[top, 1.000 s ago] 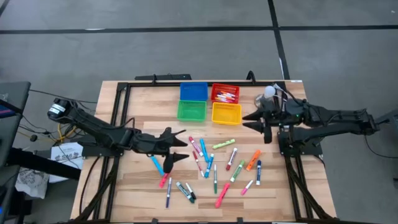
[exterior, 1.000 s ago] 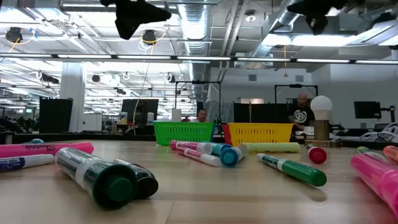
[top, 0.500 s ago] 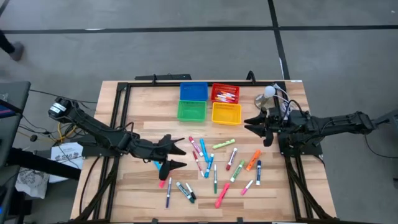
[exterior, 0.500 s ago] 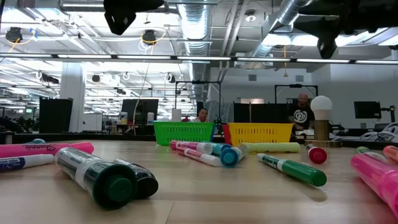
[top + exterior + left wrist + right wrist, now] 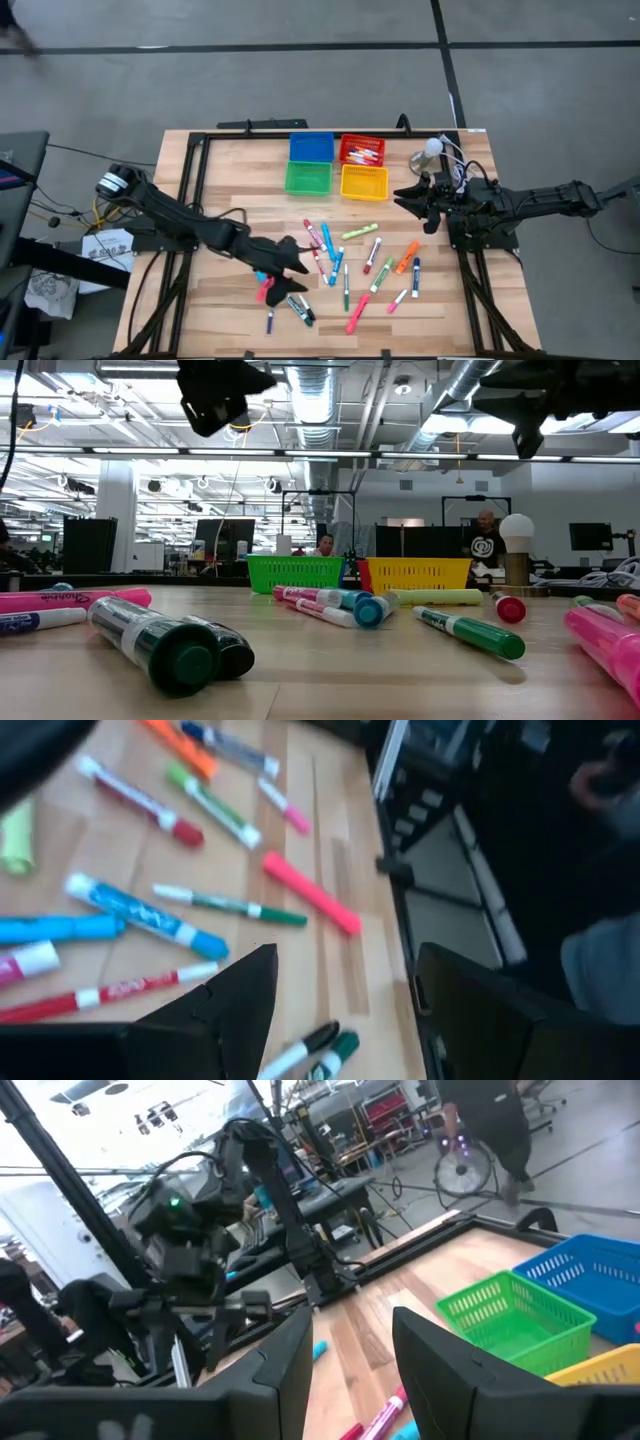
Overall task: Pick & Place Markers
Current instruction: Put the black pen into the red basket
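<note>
Left gripper (image 5: 292, 262), jaws wide and empty, hangs over the markers (image 5: 345, 262) scattered at the table's (image 5: 220, 300) 6 o'clock; right gripper (image 5: 412, 201), jaws narrow and empty, waits at 3 o'clock.

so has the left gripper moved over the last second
Yes. In the high view the left gripper, its jaws open, has slid away from the green plastic bin toward the table's near edge, over the scattered markers.

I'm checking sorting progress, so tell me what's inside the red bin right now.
The red bin holds a few markers with white barrels and red caps. Its walls hide part of the floor, so an exact count is not possible.
</note>
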`<state>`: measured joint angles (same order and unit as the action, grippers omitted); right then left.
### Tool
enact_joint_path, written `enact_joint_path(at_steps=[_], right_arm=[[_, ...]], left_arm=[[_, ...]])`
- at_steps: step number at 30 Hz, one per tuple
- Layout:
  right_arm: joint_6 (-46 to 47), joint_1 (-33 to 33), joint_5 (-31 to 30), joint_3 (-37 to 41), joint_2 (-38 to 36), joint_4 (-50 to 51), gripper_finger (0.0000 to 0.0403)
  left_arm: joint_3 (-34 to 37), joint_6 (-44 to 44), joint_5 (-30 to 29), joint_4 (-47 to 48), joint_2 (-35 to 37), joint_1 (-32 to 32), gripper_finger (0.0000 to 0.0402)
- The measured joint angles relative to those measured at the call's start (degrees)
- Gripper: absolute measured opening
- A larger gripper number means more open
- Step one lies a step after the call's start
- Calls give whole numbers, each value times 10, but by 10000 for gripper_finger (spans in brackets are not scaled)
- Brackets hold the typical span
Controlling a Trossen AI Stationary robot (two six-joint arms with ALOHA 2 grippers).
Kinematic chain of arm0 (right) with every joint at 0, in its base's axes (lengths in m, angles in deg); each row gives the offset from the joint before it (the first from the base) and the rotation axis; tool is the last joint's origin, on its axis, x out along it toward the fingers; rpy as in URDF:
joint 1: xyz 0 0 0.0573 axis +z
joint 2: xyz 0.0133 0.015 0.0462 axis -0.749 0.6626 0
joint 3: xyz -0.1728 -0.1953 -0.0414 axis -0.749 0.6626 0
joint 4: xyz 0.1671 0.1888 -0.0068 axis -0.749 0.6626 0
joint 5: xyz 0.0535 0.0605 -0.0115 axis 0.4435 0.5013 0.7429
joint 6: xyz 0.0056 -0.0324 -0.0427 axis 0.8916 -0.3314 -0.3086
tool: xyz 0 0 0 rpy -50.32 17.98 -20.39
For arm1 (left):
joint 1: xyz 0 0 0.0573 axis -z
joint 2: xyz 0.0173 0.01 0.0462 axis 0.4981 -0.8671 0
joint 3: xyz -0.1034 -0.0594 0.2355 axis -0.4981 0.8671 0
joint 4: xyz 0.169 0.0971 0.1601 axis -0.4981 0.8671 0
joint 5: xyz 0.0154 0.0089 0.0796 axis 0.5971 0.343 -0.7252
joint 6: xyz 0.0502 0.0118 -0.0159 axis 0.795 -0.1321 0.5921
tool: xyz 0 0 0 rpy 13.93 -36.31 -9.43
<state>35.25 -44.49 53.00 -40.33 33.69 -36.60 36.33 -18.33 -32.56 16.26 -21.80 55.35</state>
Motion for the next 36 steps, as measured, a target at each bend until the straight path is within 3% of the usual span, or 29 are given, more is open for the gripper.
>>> enact_joint_path(at_steps=[5,13,27,36], right_arm=[[0,1,2,0,0,0,130],[4,1,4,0,0,0,130],[4,1,5,0,0,0,130],[15,1,5,0,0,0,130]], left_arm=[[-70,18,28,82,-55,-1,242],[-138,76,29,97,-114,12,242],[-149,139,64,163,-185,15,242],[-149,251,60,204,-187,1,242]])
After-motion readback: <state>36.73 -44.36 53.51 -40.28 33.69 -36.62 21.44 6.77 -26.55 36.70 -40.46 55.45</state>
